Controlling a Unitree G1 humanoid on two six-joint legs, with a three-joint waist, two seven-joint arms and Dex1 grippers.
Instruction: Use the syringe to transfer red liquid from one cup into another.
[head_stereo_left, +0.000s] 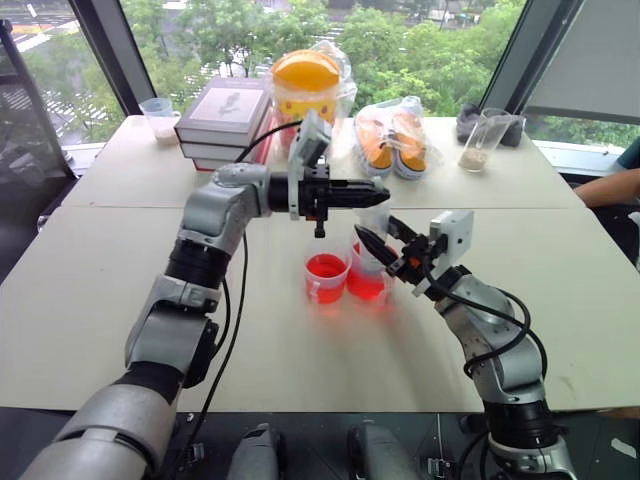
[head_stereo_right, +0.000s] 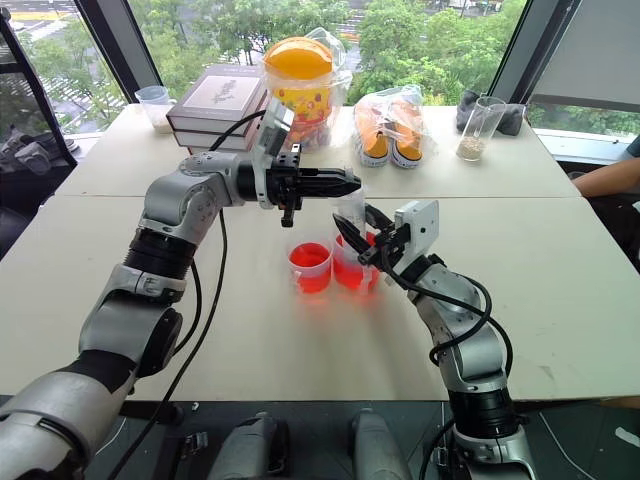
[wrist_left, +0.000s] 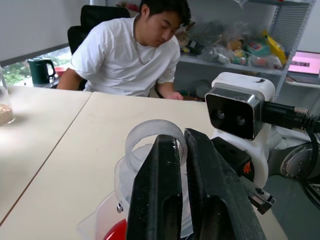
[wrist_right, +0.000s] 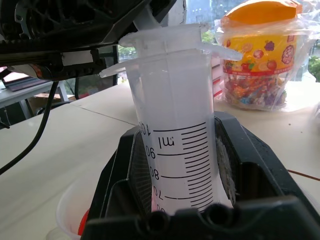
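Two small clear plastic cups are sitting touching, side by side, near the middle of the pale beige desk (head_stereo_left: 120, 330), and both are holding bright translucent red liquid (head_stereo_left: 326, 267). I am seeing the left cup (head_stereo_left: 326, 277) standing free, while the right cup (head_stereo_left: 368, 275) is taking the large clear plastic syringe (wrist_right: 172, 140), which is standing upright with its lower end down in that cup. My right gripper (head_stereo_left: 385, 245) is clamping its two black fingers around the syringe's thick graduated barrel, one finger (wrist_right: 252, 165) pressing on either side. My left gripper (head_stereo_left: 372, 188) is reaching in level from the left above both cups, its fingers (wrist_left: 155, 200) pinched almost together at the top of the syringe; whether they are actually gripping the plunger's round top (wrist_left: 155, 137) I cannot tell.

Along the desk's far edge I am seeing a stack of hardback books (head_stereo_left: 225, 120), a bagged jar of sweets with an orange lid (head_stereo_left: 305, 85), a clear bag holding orange shoes (head_stereo_left: 393, 140) and a tall clear glass with beige grains at its bottom (head_stereo_left: 482, 140). Nearer the far left corner a small clear cup of beige powder (head_stereo_left: 160, 118) is standing. At the desk's right edge a person (wrist_left: 132, 50) in a white T-shirt is sitting
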